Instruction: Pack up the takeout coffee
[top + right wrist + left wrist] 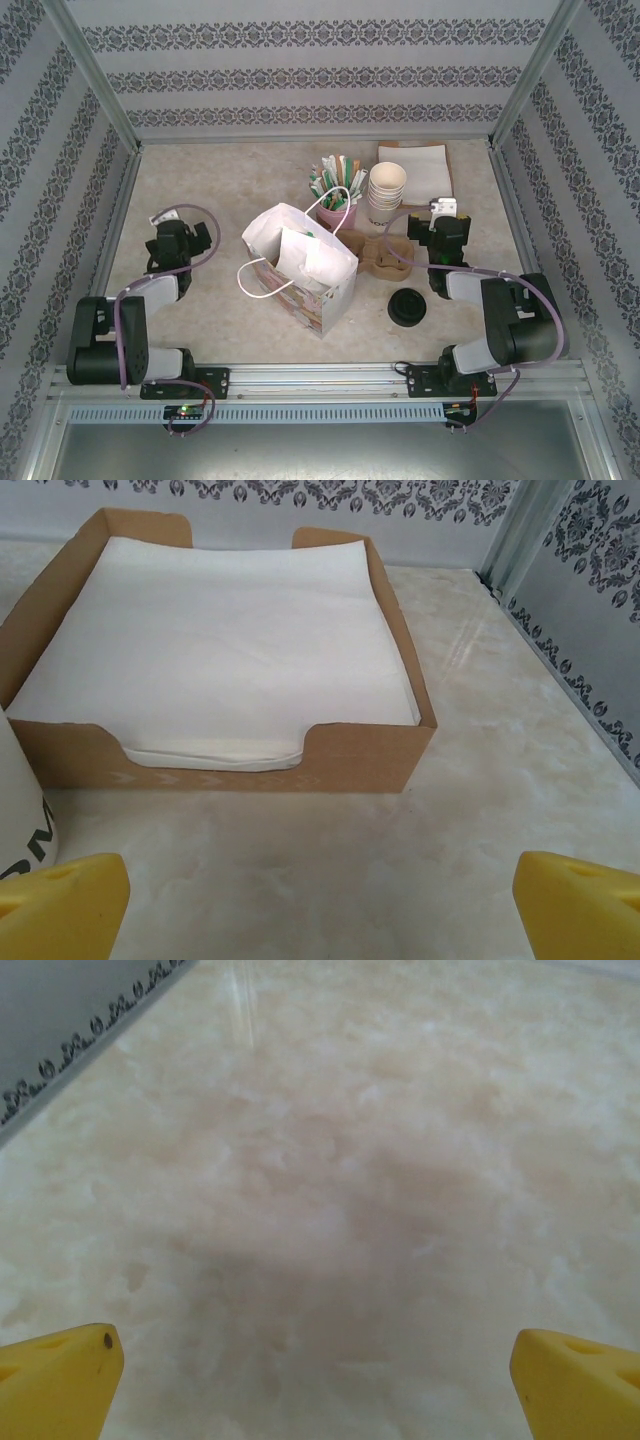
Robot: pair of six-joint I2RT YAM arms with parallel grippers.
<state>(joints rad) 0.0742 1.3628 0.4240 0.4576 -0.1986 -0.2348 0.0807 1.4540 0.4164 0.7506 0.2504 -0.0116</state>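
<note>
You are at the closing step: nothing is grasped, and the coffee looks already packed. Your left hand (318,1385) is released, jaws wide, over bare worktop (200,180) near the left edge. Your right hand (320,905) is likewise released, facing the napkin box (370,755) in the back right corner, with the cup stack (387,190) just to its left. The likeliest place for the coffee is in the bag; the spare black lids are near the front edge, right of the middle, beside the right arm. From above you cannot see the cup in the bag. The bag (300,262) sits mid-worktop, with the carrier (378,256) just beside its right side. Next, I judge, the right hand must stay open where it is, and both arms rest. The left need not steady the bag's mouth. Count: two hands, one bag, one carrier, one round of black lids, one cup stack, one napkin box, one pink pot (335,212) of stirrers.
</note>
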